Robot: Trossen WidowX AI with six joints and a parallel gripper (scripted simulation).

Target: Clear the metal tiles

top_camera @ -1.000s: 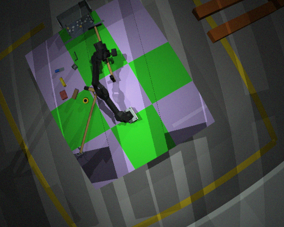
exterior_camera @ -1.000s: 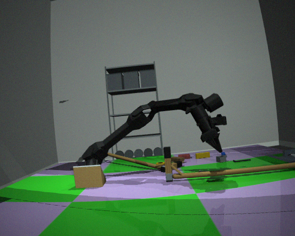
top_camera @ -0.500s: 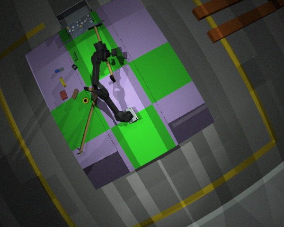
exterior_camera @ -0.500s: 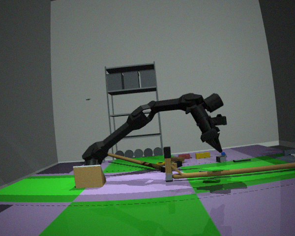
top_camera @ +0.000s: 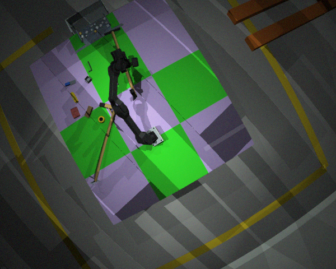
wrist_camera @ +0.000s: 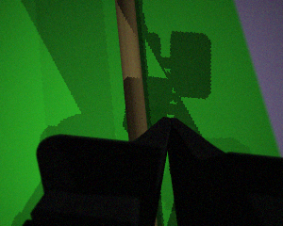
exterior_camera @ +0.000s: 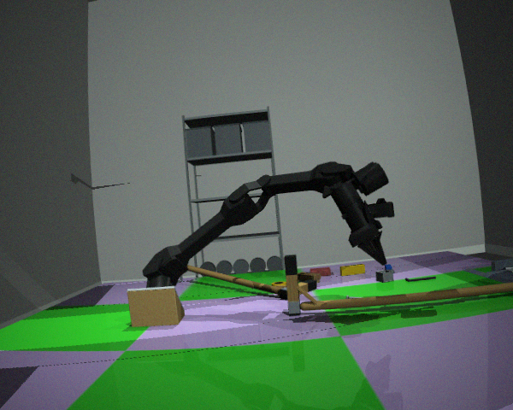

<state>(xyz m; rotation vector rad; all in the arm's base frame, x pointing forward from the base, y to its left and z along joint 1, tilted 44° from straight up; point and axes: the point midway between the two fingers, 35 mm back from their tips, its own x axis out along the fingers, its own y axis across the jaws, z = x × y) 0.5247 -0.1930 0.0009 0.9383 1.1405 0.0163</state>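
A long wooden-shafted tool (top_camera: 116, 41) (exterior_camera: 380, 301) (wrist_camera: 130, 56), apparently the scraper, lies on the table. Its wide dark head is at the near edge of the steel plate (top_camera: 97, 37); its upright handle is at the near end. Several small pale and orange tiles (top_camera: 86, 31) lie spread on the dark surface towards the catch box (top_camera: 83, 10); I cannot tell whether any are inside the box. My gripper (exterior_camera: 385, 263) (wrist_camera: 168, 124) is shut and empty, above the table beside the shaft, which passes left of the fingertips in the wrist view. The arm hides part of the shaft in the top view.
A second long wooden tool (top_camera: 103, 147) (exterior_camera: 230, 278) lies left of the arm base. At the left are a grey cube (top_camera: 88, 79) (exterior_camera: 384, 275), a black bent rod (top_camera: 89, 65) (exterior_camera: 420, 278), a yellow object (top_camera: 74, 97) (exterior_camera: 352, 270), a red block (top_camera: 75, 112) and a yellow ring (top_camera: 98, 120).
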